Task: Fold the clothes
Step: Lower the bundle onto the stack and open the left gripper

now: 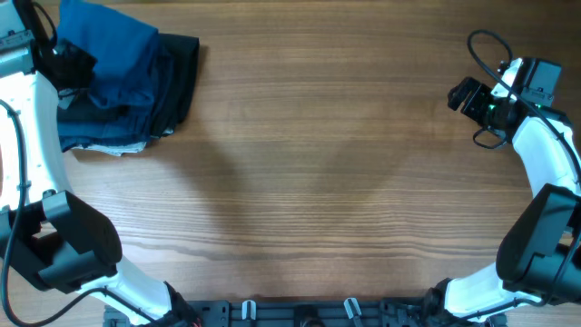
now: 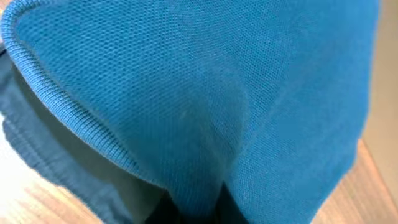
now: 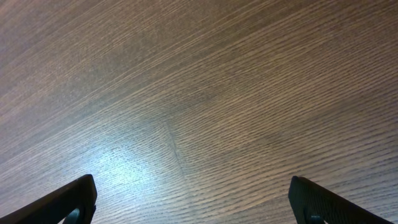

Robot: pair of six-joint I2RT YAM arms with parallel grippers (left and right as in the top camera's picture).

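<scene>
Blue polo (image 1: 113,50): upper left of my overhead view, atop dark garments (image 1: 177,77) on the bench (image 1: 318,163). Left fingers (image 1: 80,65), tips in cloth: nearly closed. Right fingers (image 3: 74,200): spread wide.

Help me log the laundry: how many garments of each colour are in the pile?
Bright blue shirt: 1
Dark navy garment: 1
Black garment: 1
Whitish garment: 1
Total: 4 that can be told apart

You're looking at a brown wood-grain desk (image 1: 318,163), its grain running side to side from overhead, with a soft pale glare (image 3: 124,163) in the right wrist view.
</scene>
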